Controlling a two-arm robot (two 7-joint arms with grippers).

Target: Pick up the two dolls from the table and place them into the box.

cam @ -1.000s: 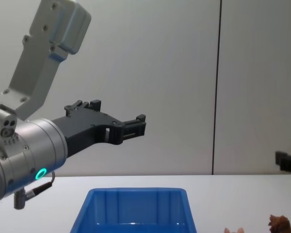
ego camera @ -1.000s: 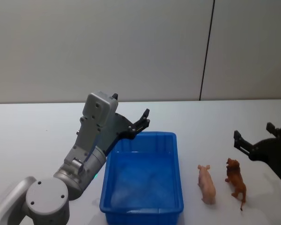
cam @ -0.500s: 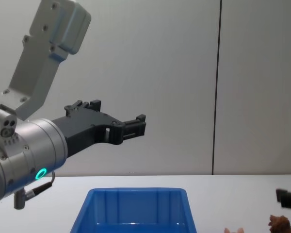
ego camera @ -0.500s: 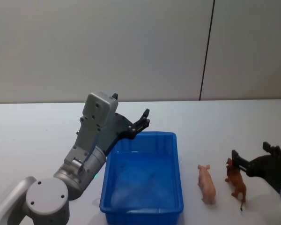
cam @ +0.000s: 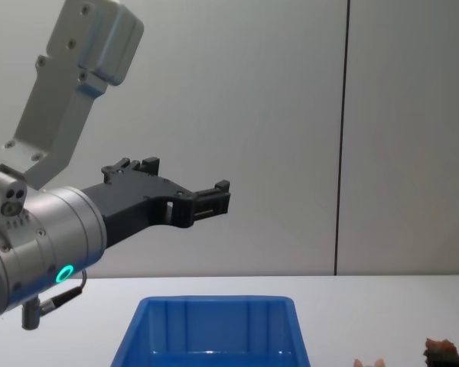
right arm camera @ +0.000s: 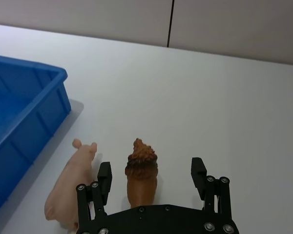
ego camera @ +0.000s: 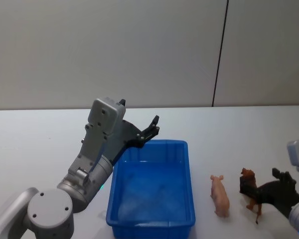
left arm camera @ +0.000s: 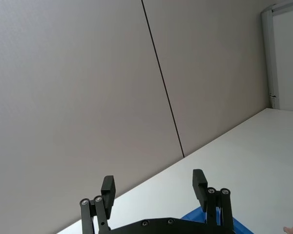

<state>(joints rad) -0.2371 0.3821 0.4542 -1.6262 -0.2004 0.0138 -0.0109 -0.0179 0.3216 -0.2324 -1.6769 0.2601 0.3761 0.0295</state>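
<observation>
the right gripper (right arm camera: 152, 171) is low over the white table (right arm camera: 244, 97), reaching in from about 4 o'clock in the head view. its two black fingers (right arm camera: 104, 176) are spread wide, with the brown lion (right arm camera: 141, 170) standing between them. the right wrist view shows a thin gap on the pig side of the lion and a wider gap on the other side, so the fingers flank the toy without pinching it and the gripper holds nothing. the lion is upright on its feet, its shaggy head pointing toward 12 o'clock, at the grey wall (ego camera: 114, 50). just beside it, at its 9 o'clock, is the pale pink pig (right arm camera: 71, 192), lined up the same way with its snout toward 12 o'clock. one finger of the right gripper sits in the space between the two toys, and whether it touches the pig cannot be told. the blue box (ego camera: 149, 221) sits at the pig's 9 o'clock, parted from it by a strip of bare table, with its long sides running from 6 to 12 o'clock. both dolls are on the table outside it. the left gripper (ego camera: 155, 125) is held in the air over the box's far-left corner, at about 11 o'clock of the box in the head view, and the chest view shows it well above the rim. its fingers are also parted wide, with only air between them. a green ring light (cam: 64, 273) glows on the left arm.
</observation>
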